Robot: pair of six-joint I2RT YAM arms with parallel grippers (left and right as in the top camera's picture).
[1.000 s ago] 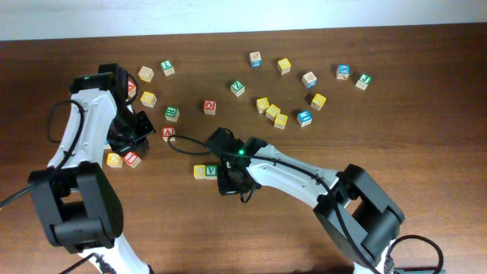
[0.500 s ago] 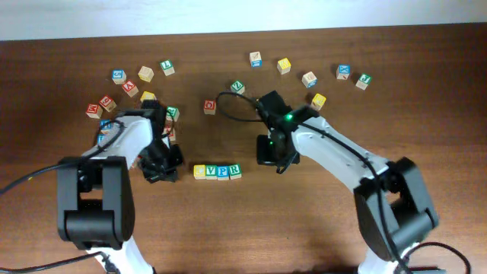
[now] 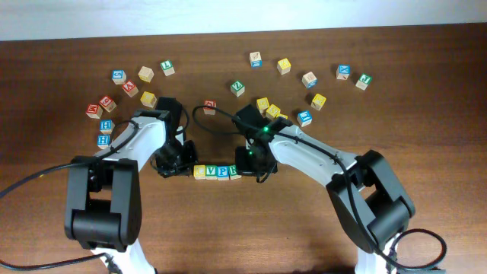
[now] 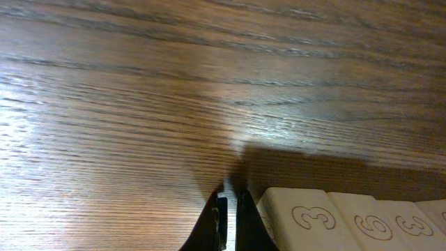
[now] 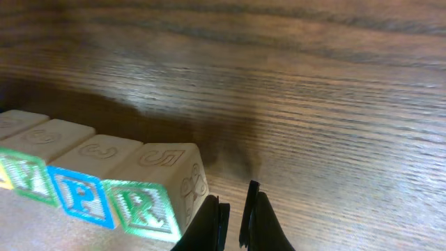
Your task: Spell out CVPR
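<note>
Four letter blocks stand in one row at the table's middle: yellow C [image 3: 199, 172], green V [image 3: 211, 171], blue P [image 3: 223, 171] and green R [image 3: 234, 170]. My left gripper [image 3: 179, 164] is shut and empty, right beside the C end of the row. In the left wrist view its fingers [image 4: 227, 222] stand just left of the row's pale end block [image 4: 306, 222]. My right gripper [image 3: 251, 161] is shut and empty beside the R end. In the right wrist view its fingers [image 5: 234, 222] are next to the R block [image 5: 146, 206], with the P block [image 5: 83, 199] beyond it.
Loose letter blocks lie scattered across the back of the table: a cluster at the left [image 3: 106, 114], a group behind the right arm [image 3: 272, 110], and others near the far edge [image 3: 344, 72]. The white wall edge [image 3: 243, 15] runs along the back.
The row grew from C and V to all four blocks. Both arms then closed in from the sides, and their shut grippers now sit at the two ends of the row.
</note>
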